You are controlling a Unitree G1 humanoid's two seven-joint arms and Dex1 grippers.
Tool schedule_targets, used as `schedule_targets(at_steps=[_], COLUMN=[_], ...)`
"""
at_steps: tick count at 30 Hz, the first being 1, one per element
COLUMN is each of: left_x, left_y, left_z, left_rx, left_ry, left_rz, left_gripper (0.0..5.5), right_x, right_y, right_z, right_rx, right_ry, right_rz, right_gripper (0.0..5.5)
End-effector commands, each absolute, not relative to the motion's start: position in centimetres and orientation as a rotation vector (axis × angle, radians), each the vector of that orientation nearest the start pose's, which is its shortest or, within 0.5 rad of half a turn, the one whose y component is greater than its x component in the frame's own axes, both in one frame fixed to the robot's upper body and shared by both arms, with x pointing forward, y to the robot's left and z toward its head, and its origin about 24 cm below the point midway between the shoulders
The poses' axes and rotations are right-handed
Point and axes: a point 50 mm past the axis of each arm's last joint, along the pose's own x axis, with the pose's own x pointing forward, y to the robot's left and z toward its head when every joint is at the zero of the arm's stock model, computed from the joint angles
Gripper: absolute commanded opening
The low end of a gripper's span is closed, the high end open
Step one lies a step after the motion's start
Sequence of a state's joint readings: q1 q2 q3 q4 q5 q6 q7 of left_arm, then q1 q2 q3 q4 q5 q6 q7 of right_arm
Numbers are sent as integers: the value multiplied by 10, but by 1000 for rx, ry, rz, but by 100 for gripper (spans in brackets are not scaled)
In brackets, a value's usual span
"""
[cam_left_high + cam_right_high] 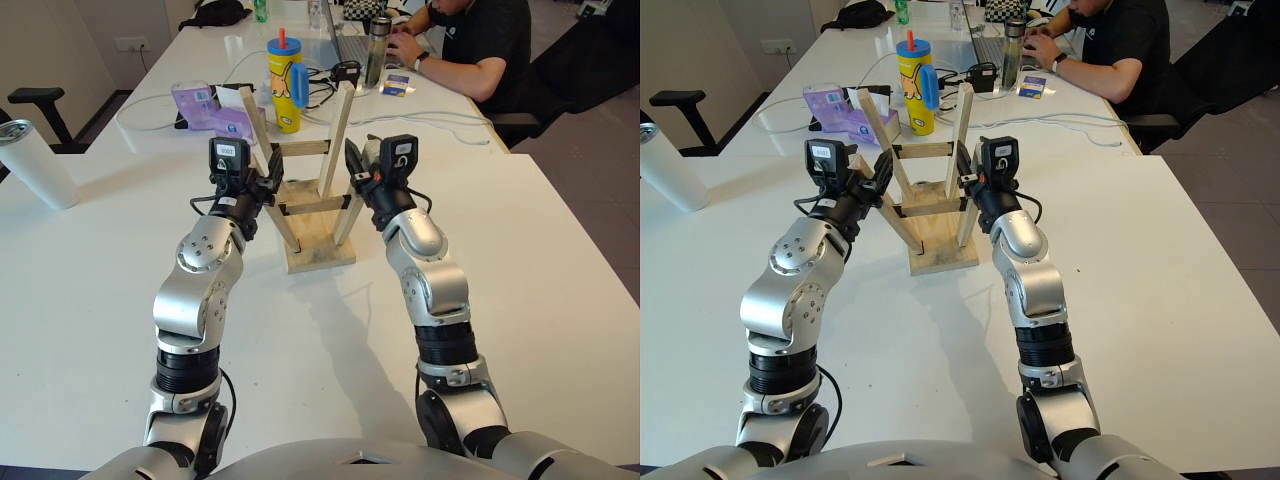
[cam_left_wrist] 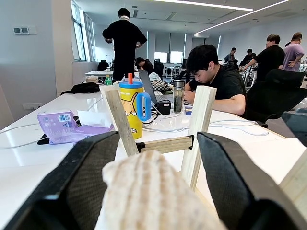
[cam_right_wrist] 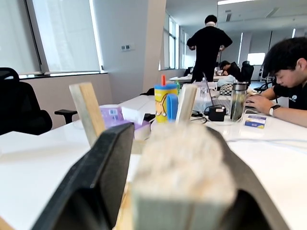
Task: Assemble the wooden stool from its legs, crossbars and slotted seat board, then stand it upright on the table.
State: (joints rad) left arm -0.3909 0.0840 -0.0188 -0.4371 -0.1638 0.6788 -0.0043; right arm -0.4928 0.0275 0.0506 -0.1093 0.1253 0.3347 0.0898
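Note:
The wooden stool stands upside down in the middle of the white table, its slotted seat board (image 1: pixel 322 256) flat on the surface and its legs pointing up. My left gripper (image 1: pixel 262 190) is shut on the near left leg (image 2: pixel 148 191), whose end grain sits between the black fingers (image 2: pixel 79 184). The right gripper (image 1: pixel 354 172) is shut on the near right leg (image 3: pixel 184 172), just below its top end. The two far legs (image 2: pixel 199 129) lean slightly apart and are joined by a crossbar (image 2: pixel 165 143). A lower crossbar (image 1: pixel 315 205) spans the near legs between my grippers.
A yellow cup (image 1: pixel 285 85) with a blue handle and a purple packet (image 1: pixel 205 108) stand just behind the stool. A white bottle (image 1: pixel 35 165) is at the far left. Cables (image 1: pixel 430 120) and a person at a laptop occupy the far end.

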Motion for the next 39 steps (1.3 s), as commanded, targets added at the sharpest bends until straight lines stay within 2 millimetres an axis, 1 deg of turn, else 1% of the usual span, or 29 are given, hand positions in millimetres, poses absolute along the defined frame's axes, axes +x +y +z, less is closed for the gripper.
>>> schedule_targets(at_steps=[1, 7, 10, 12, 15, 17, 18, 20, 22, 24, 25, 26, 27, 28, 29, 30, 31, 32, 33, 34, 35, 36, 37, 39], left_x=[287, 288, 286, 285, 282, 282, 283, 287, 290, 294, 298, 300, 303, 307, 308, 309, 308, 305, 301, 297, 293, 292, 291, 294], left_y=[117, 122, 125, 128, 135, 143, 147, 157, 163, 165, 164, 159, 154, 146, 139, 129, 121, 113, 106, 102, 99, 96, 94, 95], left_z=[187, 199, 214, 228, 249, 259, 262, 263, 265, 267, 264, 257, 249, 233, 217, 198, 179, 156, 136, 124, 118, 119, 124, 134], left_rx=[-3, -15, -50, -108, -261, -351, -388, -404, -432, -495, -523, -524, -516, -499, -483, -459, -423, -404, -382, -360, -361, -362, -357, -351], left_ry=[-173, -221, -276, -321, -396, -428, -430, -429, -423, -404, -378, -338, -296, -201, -119, -33, 61, 142, 221, 256, 275, 263, 237, 188], left_rz=[-225, -209, -221, -229, -266, -274, -277, -254, -244, -257, -261, -269, -276, -282, -286, -295, -300, -296, -304, -295, -293, -298, -304, -300], left_gripper=[300, 300, 300, 300, 300, 300, 300, 300, 300, 300, 300, 300, 300, 300, 300, 300, 300, 300, 300, 300, 300, 300, 300, 300], right_x=[315, 315, 315, 315, 319, 321, 322, 323, 325, 322, 321, 323, 326, 333, 340, 345, 344, 337, 327, 318, 310, 305, 302, 301], right_y=[-82, -88, -94, -98, -107, -113, -115, -118, -123, -128, -131, -133, -133, -130, -122, -111, -103, -98, -97, -97, -99, -100, -100, -98], right_z=[196, 220, 236, 246, 257, 263, 266, 273, 284, 302, 308, 308, 302, 287, 262, 229, 195, 154, 121, 98, 83, 76, 75, 82], right_rx=[95, 90, 93, 97, 116, 133, 142, 154, 181, 248, 285, 306, 313, 326, 322, 251, 147, 75, 29, 9, -1, -14, 4, 17], right_ry=[-328, -408, -452, -476, -493, -500, -502, -510, -529, -577, -597, -591, -565, -478, -332, -149, 7, 167, 282, 373, 432, 448, 445, 405], right_rz=[338, 314, 303, 298, 285, 282, 284, 293, 302, 328, 341, 353, 360, 379, 417, 465, 503, 546, 568, 581, 589, 591, 601, 610], right_gripper=[198, 198, 198, 198, 198, 198, 198, 198, 198, 198, 198, 198, 198, 198, 198, 198, 198, 198, 198, 198, 198, 198, 198, 198])
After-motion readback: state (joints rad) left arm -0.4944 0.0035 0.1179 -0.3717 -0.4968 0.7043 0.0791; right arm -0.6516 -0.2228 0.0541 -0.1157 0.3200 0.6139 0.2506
